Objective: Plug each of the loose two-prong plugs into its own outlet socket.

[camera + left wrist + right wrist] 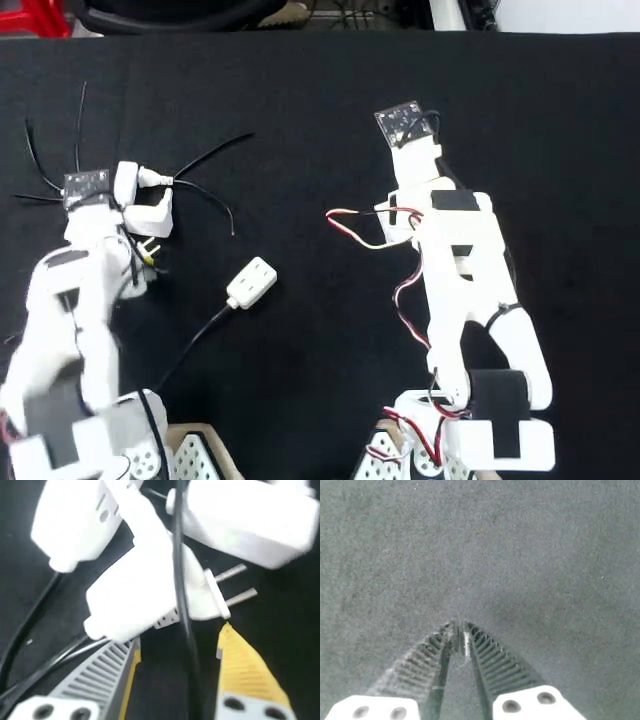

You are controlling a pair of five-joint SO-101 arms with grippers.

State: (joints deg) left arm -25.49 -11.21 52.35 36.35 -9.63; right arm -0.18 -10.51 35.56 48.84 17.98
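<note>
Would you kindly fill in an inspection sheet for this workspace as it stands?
Surface: black cloth, flat.
Job's things: two-prong plug, prongs bare, among other white bodies; outlet socket apart, no plug in it.
Clutter: nothing seen.
Pincers: left pincer open at the plug; right pincer shut, empty.
Cables: black cable from the socket; black leads nearby; red and white wires on the right arm.
Surroundings: red item past the far edge.

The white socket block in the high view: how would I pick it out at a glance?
On the black table, look between the left arm and the right arm, nearer the left. The socket block lies there. Unlike the plugs bunched by the left arm, it sits alone, trailing a black cord.
</note>
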